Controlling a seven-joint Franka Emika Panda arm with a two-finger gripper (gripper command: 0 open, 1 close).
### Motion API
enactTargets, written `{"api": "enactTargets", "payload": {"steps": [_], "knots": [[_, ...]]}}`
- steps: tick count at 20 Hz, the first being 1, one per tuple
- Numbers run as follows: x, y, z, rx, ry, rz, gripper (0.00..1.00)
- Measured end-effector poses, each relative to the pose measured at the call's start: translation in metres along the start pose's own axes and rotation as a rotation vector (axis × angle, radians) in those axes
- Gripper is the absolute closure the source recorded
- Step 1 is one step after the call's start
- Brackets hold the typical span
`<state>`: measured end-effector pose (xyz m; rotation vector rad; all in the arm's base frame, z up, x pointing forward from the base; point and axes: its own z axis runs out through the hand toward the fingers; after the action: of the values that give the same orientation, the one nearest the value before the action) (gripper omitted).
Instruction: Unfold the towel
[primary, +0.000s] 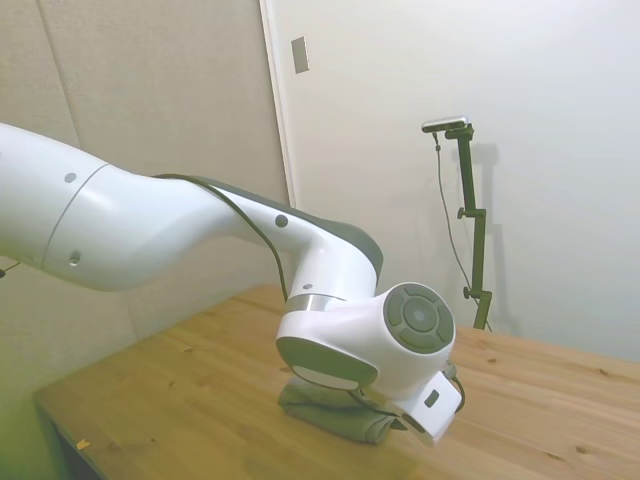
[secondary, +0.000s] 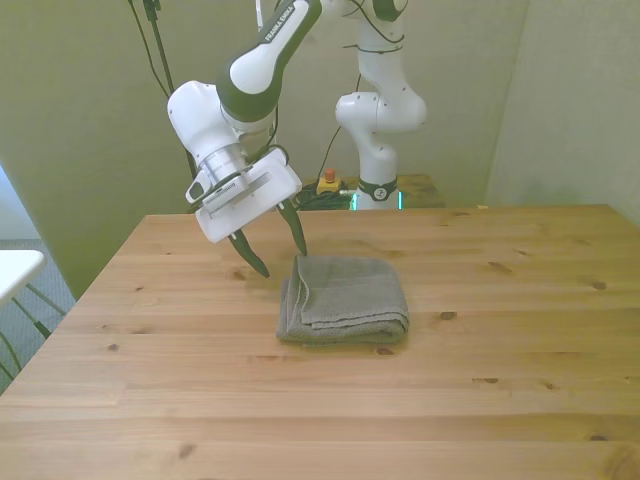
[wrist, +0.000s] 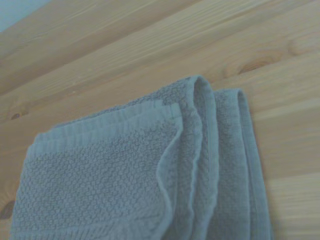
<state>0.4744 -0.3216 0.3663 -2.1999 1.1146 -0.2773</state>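
Pale walls behind, wooden table (secondary: 520, 330) in front. Towel (secondary: 345, 298) folded flat near the table's middle, grey-green terry, several stacked layers with rounded edges. Close up in the wrist view, towel (wrist: 140, 175) with its layered hems fanned at one corner, bare wood all round. Arm (secondary: 255, 70) reaching down over the far part of the table, toward the front view's left. Gripper (secondary: 275, 245) tilted, fingers spread wide apart, nothing between them. One fingertip (secondary: 301, 246) just at the towel's far corner on the front view's left; contact with the cloth hard to judge. Other fingertip (secondary: 262, 270) just off the towel's edge, low over bare wood. From the side view, towel (primary: 335, 415) mostly hidden beneath the arm's wrist, only its near edge showing, fingers themselves out of sight there.
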Motion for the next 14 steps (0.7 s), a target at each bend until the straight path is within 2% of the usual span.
{"api": "enactTargets", "payload": {"steps": [1,14], "knots": [[0.0,-0.003,0.003,-0.001,-0.003,-0.005,1.0],[-0.004,-0.012,0.026,-0.014,-0.03,-0.024,1.0]]}}
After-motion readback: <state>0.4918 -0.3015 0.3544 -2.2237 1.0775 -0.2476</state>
